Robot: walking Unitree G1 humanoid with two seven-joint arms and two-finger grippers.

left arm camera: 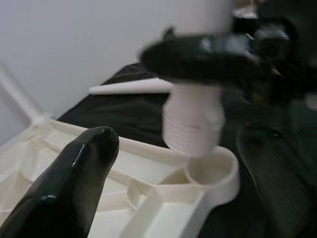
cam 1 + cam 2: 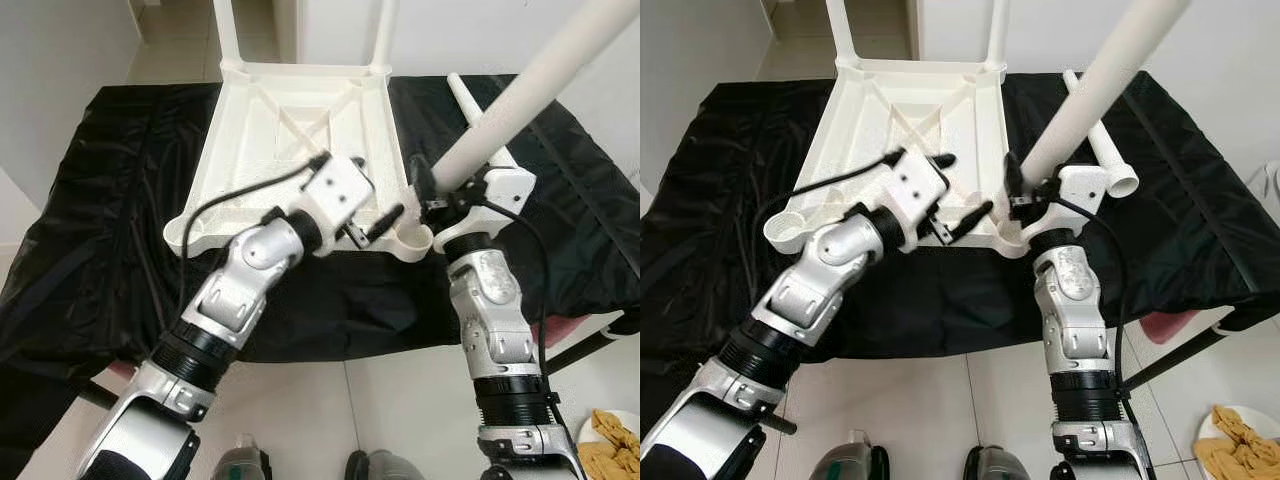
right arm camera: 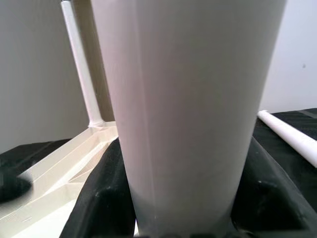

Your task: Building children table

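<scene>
1. Two legs already stand in the far corners of the upturned table (image 2: 300,120), which lies on a black cloth (image 2: 100,250) over the tabletop; a spare leg (image 2: 480,125) lies on the cloth to the right.
2. Right pincer (image 2: 432,192) is clamped around a third leg (image 2: 530,85), held tilted, its threaded end just above the near-right corner socket (image 1: 210,171).
3. Left pincer (image 2: 375,222) hovers with its fingers spread, just beside that socket and over the table's near edge; it grips nothing.
4. Risk: the leg leans well off upright. If it is pressed or turned at this angle, I judge the thread may cross or ride the socket rim instead of seating.
5. Risk: nothing pins the table. A sideways push from the leg could slide it on the slick cloth, or tip the near corner, which sits close to the tabletop's front edge.
6. Risk: the left fingers (image 1: 74,173) are near the leg's end; a lowering leg could knock them or be deflected.
7. Risk: the long leg gives leverage, so a slip in the grip could swing its top far.
</scene>
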